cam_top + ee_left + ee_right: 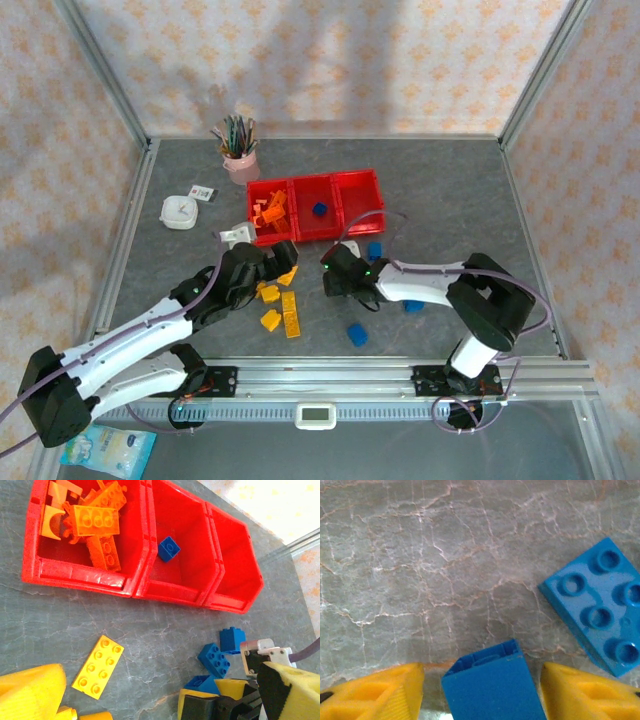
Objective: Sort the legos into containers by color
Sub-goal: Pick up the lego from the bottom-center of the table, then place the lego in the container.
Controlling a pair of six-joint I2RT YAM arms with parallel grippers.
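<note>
Between parted fingers (375, 695) of right tool (482, 692), one blue brick (492, 685), left tool (160, 695) wide, three red bins (134, 587).

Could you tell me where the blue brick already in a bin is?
In the top view, the blue brick lies in the middle red bin, just right of the left bin with its orange bricks.
</note>
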